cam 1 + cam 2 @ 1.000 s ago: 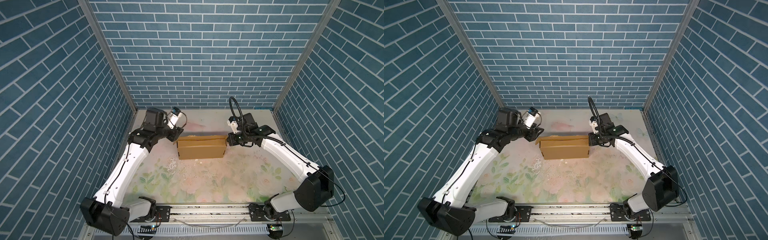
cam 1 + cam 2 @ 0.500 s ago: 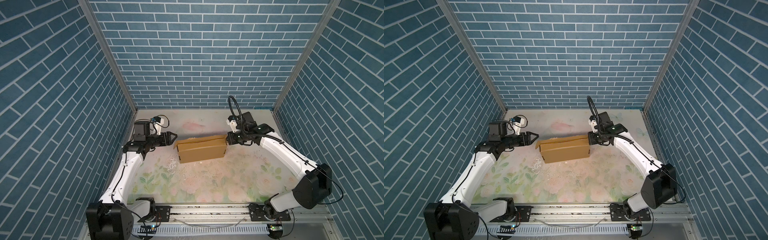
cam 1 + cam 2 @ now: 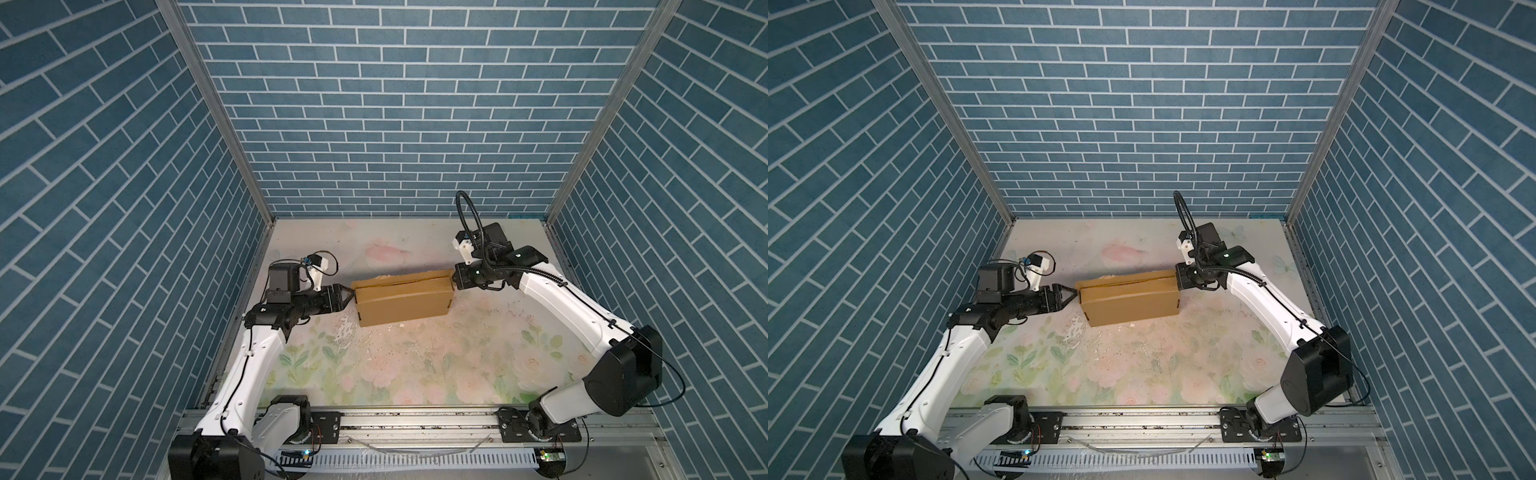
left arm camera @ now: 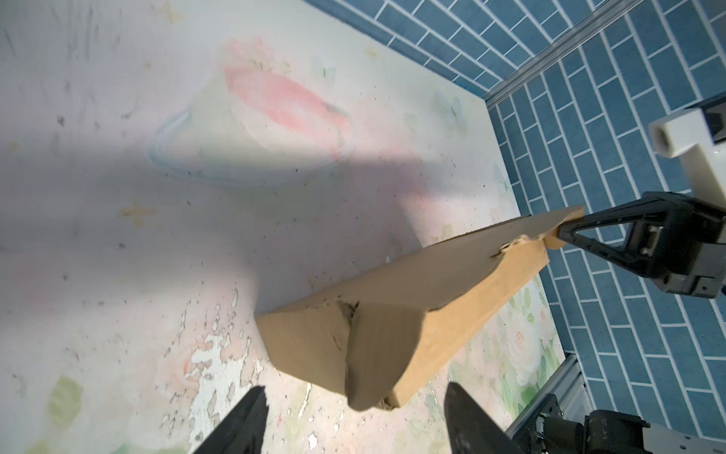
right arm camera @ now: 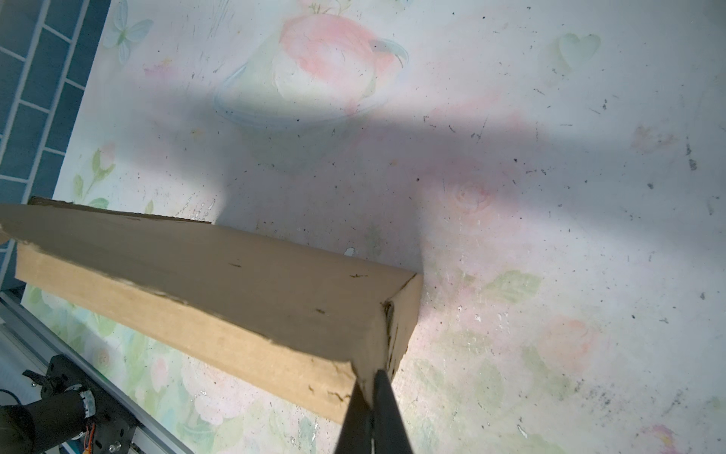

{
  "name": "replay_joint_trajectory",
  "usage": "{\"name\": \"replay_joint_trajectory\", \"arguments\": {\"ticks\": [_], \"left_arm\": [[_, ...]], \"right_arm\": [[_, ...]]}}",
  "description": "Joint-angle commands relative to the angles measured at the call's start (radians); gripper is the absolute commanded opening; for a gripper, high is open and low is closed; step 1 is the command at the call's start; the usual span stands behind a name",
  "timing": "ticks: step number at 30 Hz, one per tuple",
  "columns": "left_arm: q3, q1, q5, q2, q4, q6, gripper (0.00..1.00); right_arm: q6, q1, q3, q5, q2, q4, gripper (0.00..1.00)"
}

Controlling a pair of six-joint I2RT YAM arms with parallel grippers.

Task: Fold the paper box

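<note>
The flowered bench (image 3: 415, 374), shut in by blue brick walls (image 3: 395, 124), carries the paper box (image 3: 403, 305) toward its back middle. The right end effector (image 3: 455, 283) is clenched on the box's upper right corner, its tips partly hidden by cardboard. The left end effector (image 3: 348, 293) is released, its fingers spread just off the left end flap.

Both top views look steeply down from high above the front rail (image 3: 415, 424) toward the back wall (image 3: 407, 124), sharing the whole table (image 3: 415, 374). Each wrist view sits low and close, facing the paper box (image 4: 393, 314) from opposite ends.
</note>
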Motion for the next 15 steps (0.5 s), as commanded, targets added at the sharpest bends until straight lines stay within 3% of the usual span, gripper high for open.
{"name": "replay_joint_trajectory", "arguments": {"ticks": [1, 5, 15], "left_arm": [[-0.034, -0.024, -0.006, -0.009, 0.061, -0.048, 0.72], [-0.053, -0.044, 0.004, 0.021, 0.138, -0.094, 0.67], [-0.076, -0.084, -0.026, 0.111, 0.245, -0.156, 0.37]], "right_arm": [[-0.011, 0.004, 0.033, 0.012, 0.018, -0.042, 0.0], [-0.01, 0.005, 0.031, 0.011, 0.017, -0.042, 0.0], [-0.004, 0.008, 0.035, 0.001, 0.024, -0.036, 0.0]]}}
